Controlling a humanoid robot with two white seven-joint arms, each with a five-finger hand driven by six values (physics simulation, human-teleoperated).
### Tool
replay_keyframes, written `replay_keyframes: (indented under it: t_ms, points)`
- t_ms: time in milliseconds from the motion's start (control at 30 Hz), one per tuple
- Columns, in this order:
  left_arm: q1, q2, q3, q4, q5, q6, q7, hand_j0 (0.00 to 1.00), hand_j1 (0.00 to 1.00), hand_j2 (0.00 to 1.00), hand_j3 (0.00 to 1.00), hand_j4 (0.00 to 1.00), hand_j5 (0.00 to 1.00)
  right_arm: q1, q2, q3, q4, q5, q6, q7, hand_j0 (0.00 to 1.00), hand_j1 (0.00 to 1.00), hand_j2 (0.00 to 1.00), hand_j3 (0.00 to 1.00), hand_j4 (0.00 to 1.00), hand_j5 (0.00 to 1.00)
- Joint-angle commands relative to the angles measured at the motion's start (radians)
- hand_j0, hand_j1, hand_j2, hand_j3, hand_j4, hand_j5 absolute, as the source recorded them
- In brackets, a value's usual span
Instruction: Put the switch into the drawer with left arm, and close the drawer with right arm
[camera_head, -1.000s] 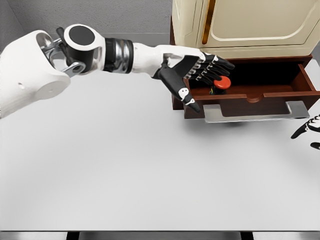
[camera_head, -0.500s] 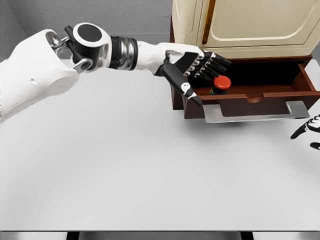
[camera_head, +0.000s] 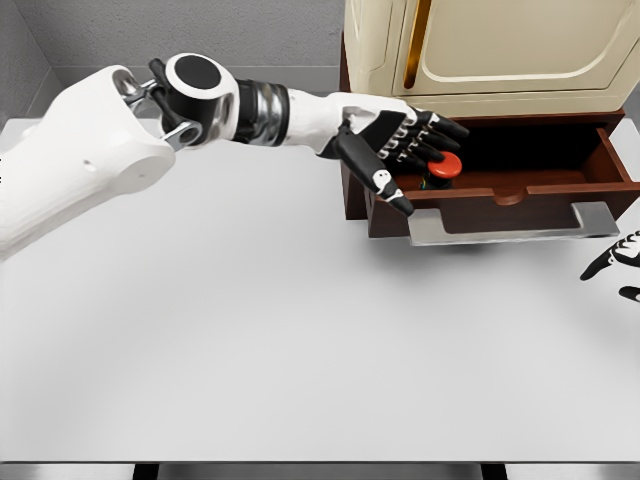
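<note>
The switch (camera_head: 443, 168), a small box with a red round button on top, rests inside the open brown drawer (camera_head: 560, 188) near its left end. My left hand (camera_head: 408, 150) hovers over the drawer's left corner with fingers spread, holding nothing; its fingertips reach just above the switch and its thumb hangs over the drawer front. The drawer is pulled out, and its grey handle (camera_head: 515, 225) juts toward me. Only the dark fingertips of my right hand (camera_head: 618, 262) show at the right edge, over the table, right of the handle.
A cream cabinet (camera_head: 490, 50) stands above the drawer at the back right. The white table (camera_head: 280, 330) spreads in front, with its front edge near the bottom of the view. Grey walls stand behind.
My left arm's elbow has shifted right. The hand stays open over the drawer's left end, and the switch lies still in the drawer. The right hand has not moved.
</note>
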Motion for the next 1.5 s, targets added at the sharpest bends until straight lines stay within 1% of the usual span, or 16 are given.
replay_keyframes:
  t_ms: [0,300,567,733,900,933,1000,1067,1100,1133,1200,1233,1267,1300,1400,1467]
  points:
    - [0.0,-0.014,0.002,0.0,0.005,0.0,0.0,1.0,1.0,1.0,1.0,1.0,1.0,0.0,-0.001,0.001,0.0,-0.007,0.003,0.0,0.62,0.62,0.62,0.62,0.62,0.62]
    - [-0.003,-0.04,0.002,0.022,0.009,0.003,-0.003,1.0,1.0,1.0,1.0,1.0,1.0,0.0,-0.001,0.001,0.0,-0.007,0.003,0.0,0.62,0.62,0.62,0.62,0.62,0.62]
    - [-0.014,-0.108,0.002,0.071,0.012,0.032,-0.005,1.0,1.0,1.0,1.0,1.0,1.0,-0.002,0.0,0.009,0.0,-0.007,0.003,0.0,0.6,0.6,0.6,0.6,0.6,0.6]
    - [-0.031,-0.161,0.002,0.086,0.028,0.055,-0.005,1.0,1.0,1.0,1.0,1.0,1.0,-0.002,0.0,0.009,0.0,-0.007,0.003,0.0,0.6,0.6,0.6,0.6,0.6,0.6]
    - [-0.044,-0.18,0.002,0.086,0.031,0.058,-0.008,1.0,1.0,1.0,1.0,1.0,1.0,-0.009,-0.001,0.026,0.0,-0.007,0.003,0.0,0.6,0.6,0.6,0.6,0.6,0.6]
    - [-0.051,-0.18,0.002,0.086,0.041,0.058,-0.012,1.0,1.0,1.0,1.0,1.0,1.0,-0.009,-0.001,0.027,0.0,-0.007,0.003,0.0,0.6,0.6,0.6,0.6,0.6,0.6]
    - [-0.061,-0.177,0.004,0.083,0.067,0.058,-0.071,1.0,1.0,1.0,1.0,1.0,1.0,-0.009,-0.001,0.027,0.0,-0.007,0.003,0.0,0.6,0.6,0.6,0.6,0.6,0.6]
    - [-0.074,-0.171,0.004,0.08,0.083,0.058,-0.089,1.0,1.0,1.0,1.0,1.0,1.0,-0.034,-0.015,0.061,0.0,-0.007,0.003,0.0,0.58,0.58,0.58,0.58,0.58,0.58]
    - [-0.092,-0.163,0.004,0.074,0.11,0.058,-0.117,1.0,1.0,1.0,1.0,1.0,1.0,-0.04,-0.015,0.069,0.0,-0.007,0.003,0.0,0.57,0.57,0.57,0.57,0.57,0.57]
    - [-0.107,-0.119,0.004,0.025,0.14,0.058,-0.122,1.0,1.0,1.0,1.0,1.0,1.0,-0.04,-0.015,0.069,0.0,-0.007,0.003,0.0,0.55,0.55,0.55,0.55,0.55,0.55]
    - [-0.11,0.056,0.025,-0.168,0.195,0.054,-0.122,1.0,1.0,1.0,1.0,1.0,1.0,-0.04,-0.015,0.069,0.0,-0.007,0.003,0.0,0.54,0.54,0.54,0.54,0.54,0.54]
    - [-0.112,0.15,0.051,-0.271,0.216,0.052,-0.122,1.0,1.0,1.0,1.0,1.0,1.0,-0.041,-0.015,0.069,0.0,-0.007,0.003,0.0,0.54,0.54,0.54,0.54,0.54,0.54]
    - [-0.112,0.239,0.071,-0.345,0.247,0.048,-0.122,1.0,1.0,1.0,1.0,1.0,1.0,-0.048,-0.017,0.069,0.0,-0.007,0.003,0.0,0.54,0.54,0.54,0.54,0.54,0.54]
    - [-0.117,0.288,0.074,-0.354,0.274,0.04,-0.122,1.0,1.0,1.0,1.0,1.0,1.0,-0.051,-0.02,0.069,0.0,-0.007,0.003,0.0,0.55,0.55,0.55,0.55,0.55,0.55]
    - [-0.123,0.417,0.097,-0.362,0.31,0.031,-0.122,1.0,1.0,1.0,1.0,1.0,1.0,-0.057,-0.033,0.07,0.0,-0.007,0.003,0.0,0.6,0.6,0.6,0.6,0.6,0.6]
    - [-0.121,0.533,0.108,-0.38,0.31,0.018,-0.122,1.0,1.0,1.0,1.0,1.0,1.0,-0.058,-0.035,0.075,0.0,-0.007,0.003,0.0,0.59,0.59,0.59,0.59,0.59,0.59]
